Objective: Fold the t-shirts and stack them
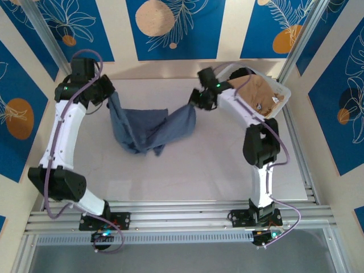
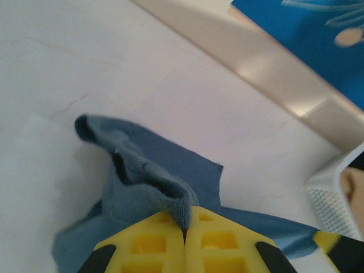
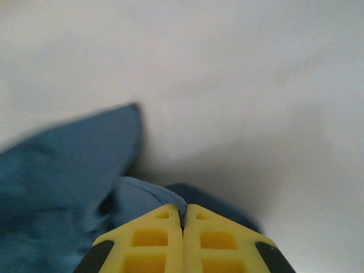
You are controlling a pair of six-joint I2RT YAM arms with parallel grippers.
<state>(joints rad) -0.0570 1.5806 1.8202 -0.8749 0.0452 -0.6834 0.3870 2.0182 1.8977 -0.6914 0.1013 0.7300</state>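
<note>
While left gripper (image 2: 185, 220), right gripper (image 3: 183, 215) pinch ends, t-shirt (image 1: 149, 128) seemingly sags between.

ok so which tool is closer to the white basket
Right. The right tool grips the blue t-shirt just left of the white basket. The left tool holds the shirt's other end, much farther left.

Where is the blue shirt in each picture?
Top: blue shirt mid-table, strung between left claw and right claw.
Left wrist: bottom middle, pinched in left claw.
Right wrist: bottom left, pinched in right claw.
Shared landmark: the white table.
</note>
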